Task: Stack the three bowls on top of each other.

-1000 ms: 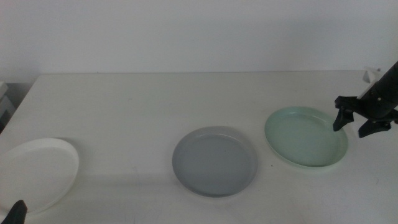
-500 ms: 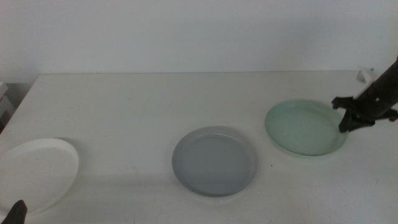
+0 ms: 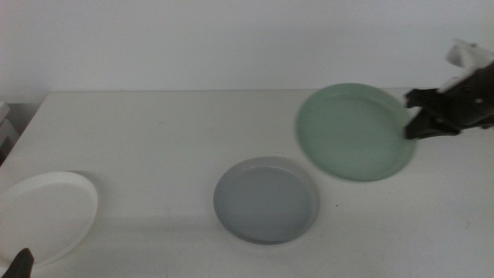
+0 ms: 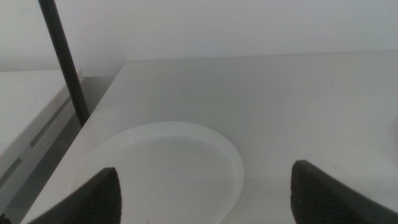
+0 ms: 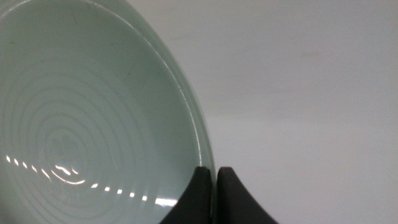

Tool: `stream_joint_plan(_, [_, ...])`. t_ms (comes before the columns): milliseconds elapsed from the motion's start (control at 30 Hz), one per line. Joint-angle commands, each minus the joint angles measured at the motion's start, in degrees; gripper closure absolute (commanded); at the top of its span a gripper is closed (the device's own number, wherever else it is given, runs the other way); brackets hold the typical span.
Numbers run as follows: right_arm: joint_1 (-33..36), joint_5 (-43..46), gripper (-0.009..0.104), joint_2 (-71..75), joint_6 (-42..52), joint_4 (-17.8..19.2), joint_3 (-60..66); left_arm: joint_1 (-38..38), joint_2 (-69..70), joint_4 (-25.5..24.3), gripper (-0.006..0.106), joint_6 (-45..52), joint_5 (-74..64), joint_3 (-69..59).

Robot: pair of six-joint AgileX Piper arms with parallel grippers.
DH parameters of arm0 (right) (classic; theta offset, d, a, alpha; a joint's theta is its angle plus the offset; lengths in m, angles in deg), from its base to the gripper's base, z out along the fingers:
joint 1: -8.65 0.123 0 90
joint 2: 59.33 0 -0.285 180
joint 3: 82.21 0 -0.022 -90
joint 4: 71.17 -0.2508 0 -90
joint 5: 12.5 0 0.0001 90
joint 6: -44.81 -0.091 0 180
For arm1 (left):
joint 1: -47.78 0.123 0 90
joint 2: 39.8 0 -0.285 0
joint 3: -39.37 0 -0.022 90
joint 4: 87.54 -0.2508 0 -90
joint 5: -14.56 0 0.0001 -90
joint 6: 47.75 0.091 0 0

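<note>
No stacking yet: mint green bowl [image 3: 353,132] pinched at rim by right gripper [image 3: 415,122], airborne; grey bowl [image 3: 266,200], white bowl [image 3: 46,215] apart; left gripper [image 4: 205,186] wide, idle.

Glossy, ringed mint green bowl [image 5: 93,118]; smooth matt grey bowl [image 3: 266,200], white bowl [image 4: 168,165] and table [image 3: 154,131].
</note>
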Motion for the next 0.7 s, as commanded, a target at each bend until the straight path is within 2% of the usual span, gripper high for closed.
stream_joint_plan(0, [3.6,2.0,0.096,3.3,-0.8,-2.9,-0.6,0.0,0.8,0.1,-0.005,-0.3,4.2,0.3])
stream_joint_plan(133, [11.8,5.6,0.096,1.4,-3.7,-2.8,-0.6,0.0,0.8,0.1,-0.005,-0.3,4.2,0.3])
stream_joint_plan(300, [18.0,10.2,0.096,-2.3,-5.7,-2.9,-0.6,0.0,0.8,0.1,-0.005,-0.3,4.2,0.3])
stream_joint_plan(667, [20.6,14.3,0.095,-9.9,-5.8,-3.5,-0.6,0.0,0.8,0.1,-0.005,-0.3,4.2,0.3])
